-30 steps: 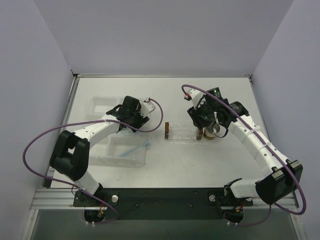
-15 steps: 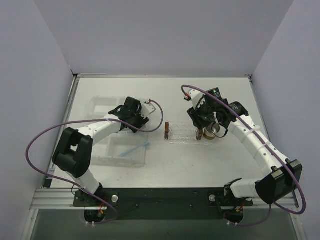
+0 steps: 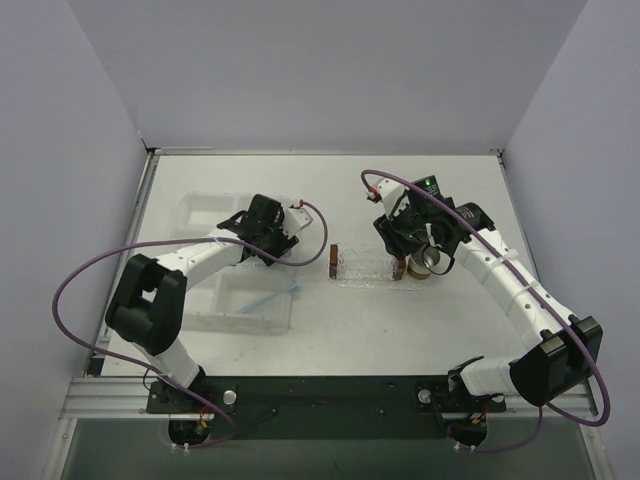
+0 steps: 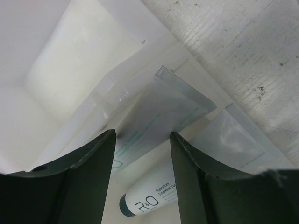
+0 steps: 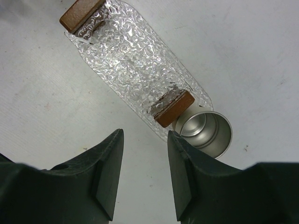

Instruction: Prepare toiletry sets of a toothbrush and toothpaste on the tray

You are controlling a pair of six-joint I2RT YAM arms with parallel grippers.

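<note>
Hovering over the clear compartment box [image 3: 214, 308], the left gripper [image 4: 141, 140] has its dark fingers spread, straddling the body of one toothpaste tube [image 4: 174, 99] whose flat crimped end points away from the wrist. We cannot tell whether the pads touch it. A teal-capped tube [image 4: 150, 199] lies just below it in the same compartment. The toothbrush [image 3: 272, 296], a thin light-blue translucent stick, rests in the near compartment of the box, well apart from the tray [image 5: 125, 50]. The right gripper [image 5: 144, 140] hangs above the tray with its fingers apart and nothing between them. We judge the tubes light, soft-walled and smooth, so they will likely dent under pressure and may slip. The firmer places to take hold would be across the body near the cap or at the stiff crimp. The tray is clear, oval and pebbled, with brown wooden end blocks [image 5: 174, 107], and nothing lies on it. A polished metal cup [image 5: 206, 133] stands touching or just beside its far end on the matte white table [image 5: 245, 44].
</note>
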